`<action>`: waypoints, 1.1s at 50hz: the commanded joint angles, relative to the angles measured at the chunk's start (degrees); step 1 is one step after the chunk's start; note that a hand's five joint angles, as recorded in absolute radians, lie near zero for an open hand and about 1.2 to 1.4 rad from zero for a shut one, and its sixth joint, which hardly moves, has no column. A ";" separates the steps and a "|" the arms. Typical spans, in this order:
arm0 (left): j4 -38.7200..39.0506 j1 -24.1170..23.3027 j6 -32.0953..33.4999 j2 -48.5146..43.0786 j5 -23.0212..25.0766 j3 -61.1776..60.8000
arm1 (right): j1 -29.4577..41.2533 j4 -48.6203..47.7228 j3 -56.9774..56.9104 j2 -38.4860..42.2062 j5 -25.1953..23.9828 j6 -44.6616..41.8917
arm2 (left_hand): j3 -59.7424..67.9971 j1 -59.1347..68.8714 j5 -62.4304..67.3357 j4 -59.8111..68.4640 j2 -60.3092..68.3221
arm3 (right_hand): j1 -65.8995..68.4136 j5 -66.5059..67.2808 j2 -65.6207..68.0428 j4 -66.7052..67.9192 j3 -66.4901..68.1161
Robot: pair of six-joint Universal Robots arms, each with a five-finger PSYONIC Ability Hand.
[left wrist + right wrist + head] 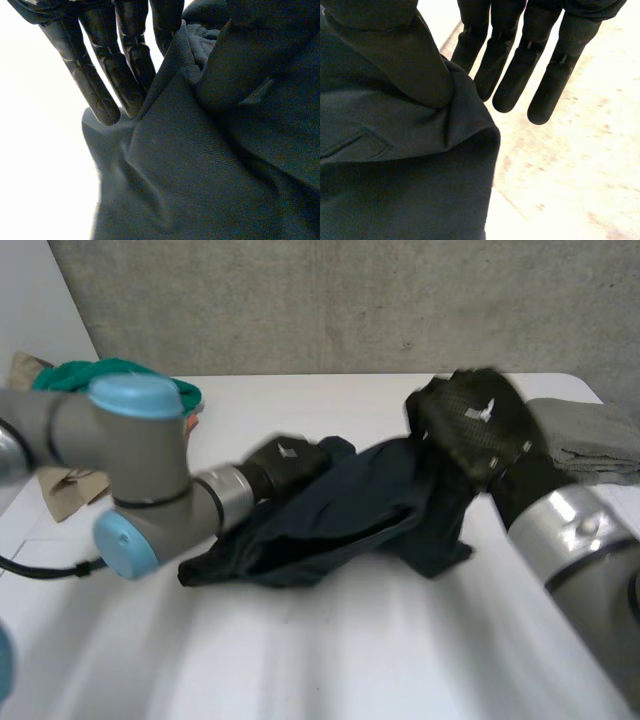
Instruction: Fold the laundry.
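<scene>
Dark blue crumpled cloth (340,515) sags onto the white tabletop (330,640) between the left hand (285,462), pinching one end, and the right hand (470,425), pinching the other, higher end. This looks like the spreading-out step. Next, I think, they must pull it flat.

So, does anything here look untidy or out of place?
The dark garment is not flat: it hangs bunched and creased between the left hand and right hand, which pinch it. A green cloth lies crumpled at the far left; the grey cloth at the right looks folded.
</scene>
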 commanded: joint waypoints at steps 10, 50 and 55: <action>7.56 -0.97 -14.11 30.05 -11.11 -20.77 | -7.19 -11.35 -28.55 24.31 -2.70 5.01 | 12.70 16.32 14.71 11.35 11.81 | 18.29 13.12 12.52 11.35 11.93; 16.27 25.03 -10.25 26.29 6.19 -29.31 | 5.72 27.50 -15.67 13.26 12.15 12.74 | -57.30 -53.68 -55.29 -58.65 -58.19 | -43.47 -48.64 -49.24 -50.42 -49.83; 15.92 27.93 -6.39 16.36 10.50 -27.12 | 13.46 21.62 -4.32 13.33 11.71 16.79 | -53.56 -49.94 -51.55 -54.91 -54.45 | -32.20 -37.38 -37.97 -39.15 -38.57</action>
